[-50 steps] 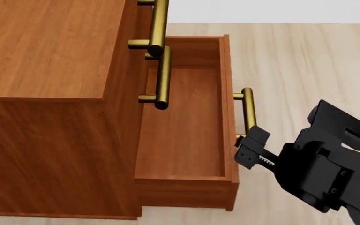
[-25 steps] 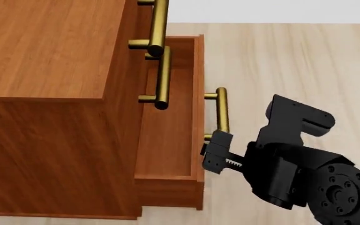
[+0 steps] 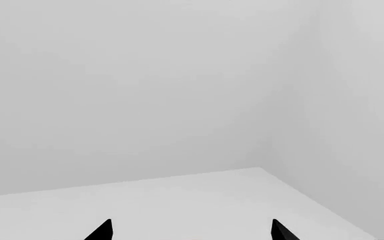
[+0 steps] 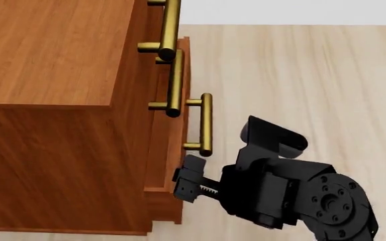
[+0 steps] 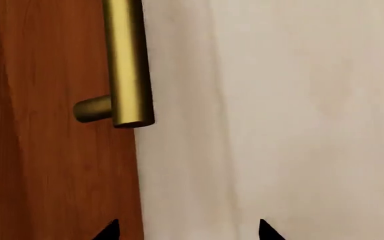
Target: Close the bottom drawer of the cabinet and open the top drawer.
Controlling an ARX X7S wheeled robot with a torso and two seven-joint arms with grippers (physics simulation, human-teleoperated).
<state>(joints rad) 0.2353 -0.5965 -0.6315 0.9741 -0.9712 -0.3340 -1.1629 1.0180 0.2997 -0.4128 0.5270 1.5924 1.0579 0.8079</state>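
On pale plank floor (image 4: 300, 65), white wall behind – right gripper (image 4: 187, 182) narrow against the bottom drawer (image 4: 169, 201)

Right end effector (image 4: 187, 182) (fingers apart), low.

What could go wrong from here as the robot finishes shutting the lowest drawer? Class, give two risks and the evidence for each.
1. The bottom drawer still juts slightly from the cabinet; stopping now may leave it ajar.
2. The right gripper pushes near the drawer front's lower end, below its handle. An off-centre push could skew the drawer or let the fingers slip off the edge.
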